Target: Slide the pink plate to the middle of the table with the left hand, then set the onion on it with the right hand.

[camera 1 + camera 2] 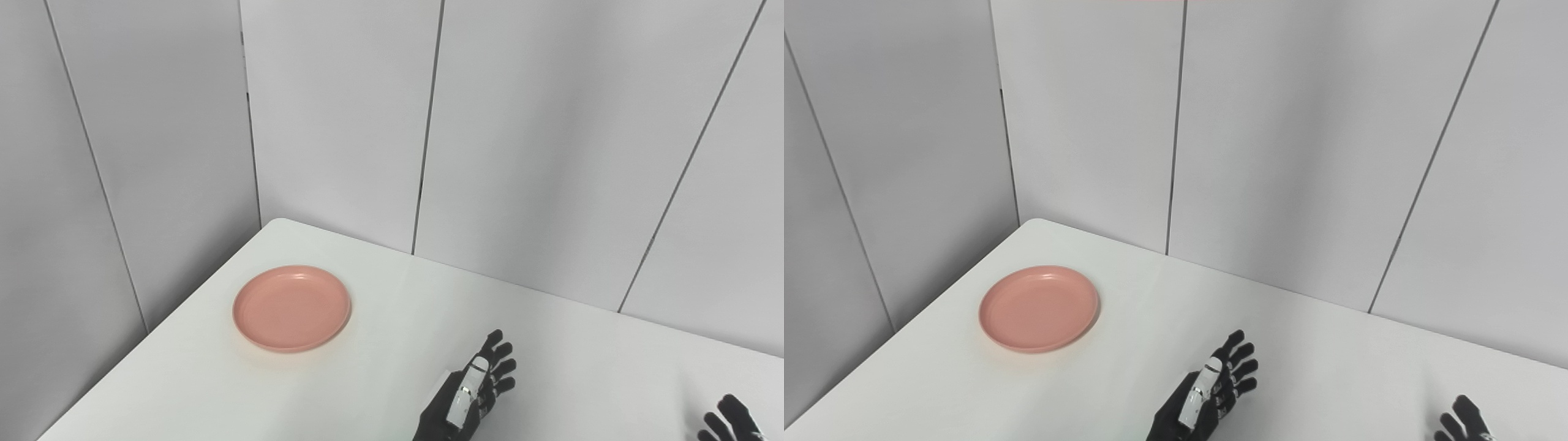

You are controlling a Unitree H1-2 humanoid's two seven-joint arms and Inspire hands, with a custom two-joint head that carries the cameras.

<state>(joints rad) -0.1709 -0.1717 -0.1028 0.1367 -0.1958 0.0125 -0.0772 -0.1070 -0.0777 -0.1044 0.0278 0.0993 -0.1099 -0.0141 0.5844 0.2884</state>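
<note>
Nothing looks done yet: the plate [291,308] sits empty near the table's [392,343] left edge, the left hand [474,392] spread and apart from it, right hand [732,419] spread, onion unseen.

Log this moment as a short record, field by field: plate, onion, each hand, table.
plate: pink plate, empty, near the table's far left corner
onion: not in view
left hand: open, fingers apart, right of the plate and apart from it, holding nothing
right hand: only the fingertips show at the bottom edge, spread apart
table: white table, wall panels behind
task stage: plate not yet touched
</note>
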